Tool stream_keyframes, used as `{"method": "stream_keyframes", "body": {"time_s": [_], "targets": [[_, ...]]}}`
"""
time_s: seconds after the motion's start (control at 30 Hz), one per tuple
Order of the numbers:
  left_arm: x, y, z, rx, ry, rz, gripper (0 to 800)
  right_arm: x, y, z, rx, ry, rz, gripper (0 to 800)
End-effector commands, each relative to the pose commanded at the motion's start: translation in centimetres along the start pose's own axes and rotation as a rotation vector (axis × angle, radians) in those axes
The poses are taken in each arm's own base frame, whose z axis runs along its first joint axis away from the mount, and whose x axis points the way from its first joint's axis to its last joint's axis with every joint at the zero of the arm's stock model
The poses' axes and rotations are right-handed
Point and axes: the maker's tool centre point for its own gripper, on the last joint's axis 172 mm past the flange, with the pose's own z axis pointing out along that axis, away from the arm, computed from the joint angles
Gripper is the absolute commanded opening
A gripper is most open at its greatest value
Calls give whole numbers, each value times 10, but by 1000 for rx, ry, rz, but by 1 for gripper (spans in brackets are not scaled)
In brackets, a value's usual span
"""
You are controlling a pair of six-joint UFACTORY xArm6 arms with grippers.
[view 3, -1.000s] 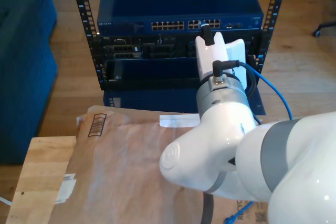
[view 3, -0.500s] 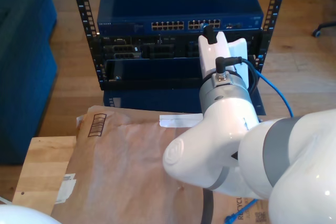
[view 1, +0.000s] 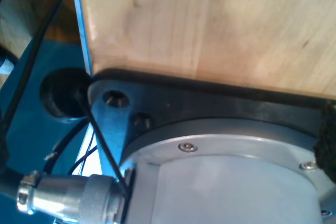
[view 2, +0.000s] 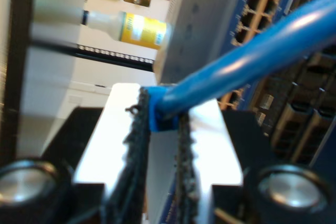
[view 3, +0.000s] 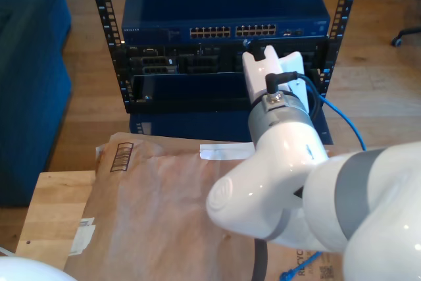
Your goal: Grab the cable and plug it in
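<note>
The bright-blue cable (view 2: 252, 56) runs slanting out from between the dark rough pads (view 2: 137, 145) of my second gripper (view 2: 163, 145), which is shut on its blue plug end (view 2: 156, 113). In the exterior view my second gripper (view 3: 263, 54) points at the rack, just below the dark-blue network switch (view 3: 158, 4) and its row of ports (view 3: 230, 31). From there the cable (view 3: 345, 120) loops off toward the exterior view's right and down behind the white arm (view 3: 296, 182). The plug tip shows just past the gripper's fingertips. The same ports (view 2: 262, 3) appear blurred close behind the cable.
Black rack units (view 3: 171, 64) sit under the switch between perforated rails (view 3: 105, 4). Brown paper (view 3: 158, 202) covers a wooden table (view 3: 46, 215). A blue sofa (view 3: 26, 64) is at the exterior view's left. The first wrist view looks at a metal base flange (view 1: 220, 150) and a wooden edge (view 1: 210, 24).
My second gripper with the cable has dropped a little lower and back from the switch's port row, so the ports it covered now show.
</note>
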Motion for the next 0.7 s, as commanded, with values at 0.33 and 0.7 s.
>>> {"method": "stream_keyframes", "body": {"time_s": [0.33,0.7], "targets": [[0,0,0,0,0,0,800,9,17,15,-31,33,-2,0],[0,0,0,0,0,0,799,17,9,12,-23,65,32,0]]}}
